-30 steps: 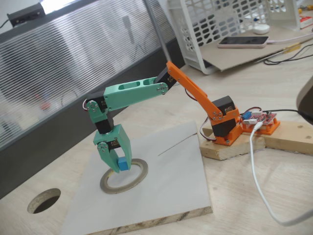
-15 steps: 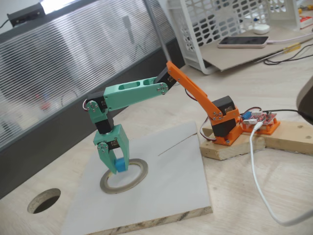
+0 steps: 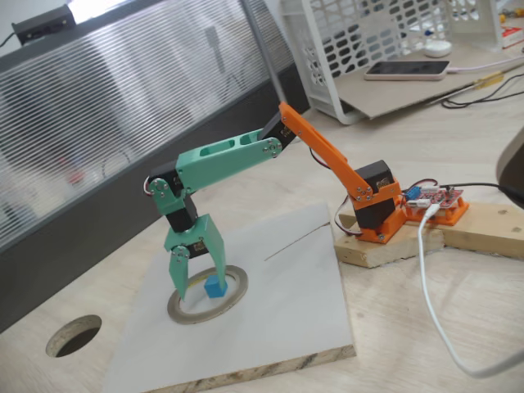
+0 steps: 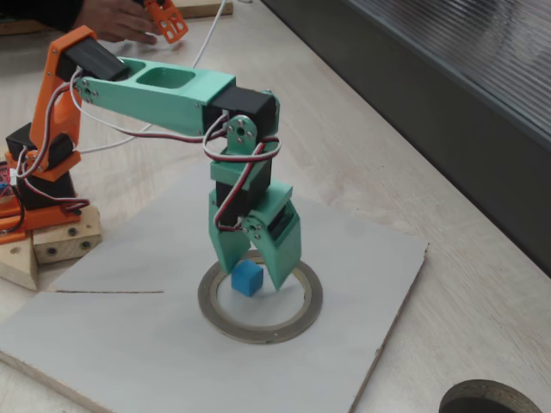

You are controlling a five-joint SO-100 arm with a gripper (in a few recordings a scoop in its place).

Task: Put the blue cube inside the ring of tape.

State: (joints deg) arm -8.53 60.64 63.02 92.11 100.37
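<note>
Both fixed views show the tool (image 3: 201,282) spread open, straddling the blue cube (image 3: 214,286), which sits free between its fingers inside the ring of tape (image 4: 260,303), so release looks complete and lifting clear remains.

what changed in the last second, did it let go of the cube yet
Yes. The gripper opened and sank a little, letting go of the blue cube, which now sits free inside the ring of tape, between the spread jaws. A second ago the jaws were shut on it. The ring, the grey board and the arm's base stayed put.
</note>
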